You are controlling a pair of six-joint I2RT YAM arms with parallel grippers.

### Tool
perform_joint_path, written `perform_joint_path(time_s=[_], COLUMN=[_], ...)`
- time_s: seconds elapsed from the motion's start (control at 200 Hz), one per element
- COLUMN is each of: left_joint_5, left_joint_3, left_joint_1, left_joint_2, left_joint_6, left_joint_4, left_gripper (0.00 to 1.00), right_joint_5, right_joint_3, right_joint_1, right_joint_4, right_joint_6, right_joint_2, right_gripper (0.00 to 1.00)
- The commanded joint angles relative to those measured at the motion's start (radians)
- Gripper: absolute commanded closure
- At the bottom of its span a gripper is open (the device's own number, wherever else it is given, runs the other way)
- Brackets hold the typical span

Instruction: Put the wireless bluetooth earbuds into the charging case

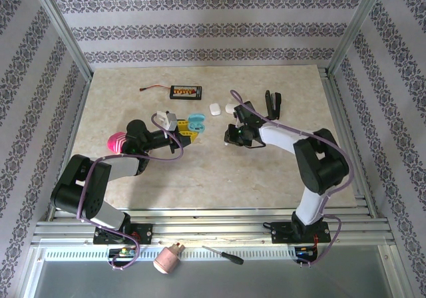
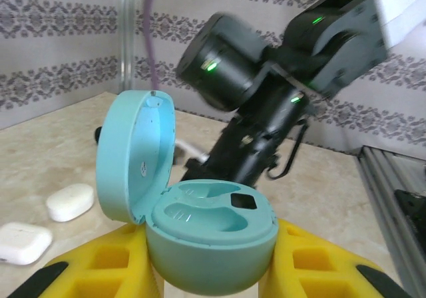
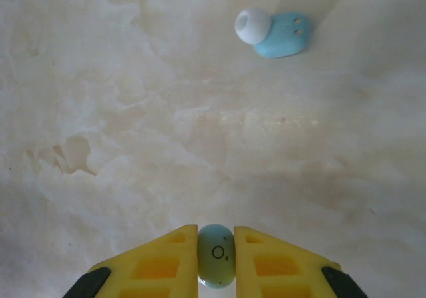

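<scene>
A teal charging case (image 2: 212, 235) with its lid (image 2: 135, 155) swung open is gripped between the yellow fingers (image 2: 319, 261) of my left gripper (image 2: 213, 271); both of its wells look empty. From above, the case (image 1: 195, 121) sits left of centre at the tip of my left gripper (image 1: 188, 132). My right gripper (image 3: 215, 258) is shut on a pale blue earbud (image 3: 215, 253) just over the table. A second pale blue earbud (image 3: 278, 34) with a white tip lies on the table ahead of it. In the top view my right gripper (image 1: 230, 137) points down, right of the case.
Two white pebble-shaped cases (image 1: 215, 108) (image 1: 229, 107) lie behind the grippers, seen also as white cases (image 2: 70, 201) (image 2: 23, 243). A black board with wires (image 1: 184, 93) and a black clip (image 1: 272, 103) lie further back. A pink object (image 1: 118, 142) is by the left arm.
</scene>
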Motion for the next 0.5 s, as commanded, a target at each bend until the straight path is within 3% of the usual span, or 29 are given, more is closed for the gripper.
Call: perform_joint_path(time_s=[0.0, 0.235, 0.495], left_joint_5=[-0.109, -0.329, -0.449], left_joint_3=[-0.017, -0.030, -0.024], left_joint_1=[0.006, -0.049, -0.116], left_joint_2=[-0.013, 0.050, 0.127], left_joint_6=[0.093, 0.240, 0.351], left_joint_4=[-0.021, 0.009, 0.023], left_gripper=[0.69, 0.72, 0.71], right_joint_5=[0.176, 0.217, 0.208], right_joint_3=[0.003, 0.024, 0.086], right_joint_1=[0.024, 0.053, 0.111], right_joint_4=[-0.106, -0.144, -0.149], right_joint_6=[0.024, 0.027, 0.045], right_joint_2=[-0.079, -0.189, -0.244], right_gripper=[0.85, 0.86, 0.88])
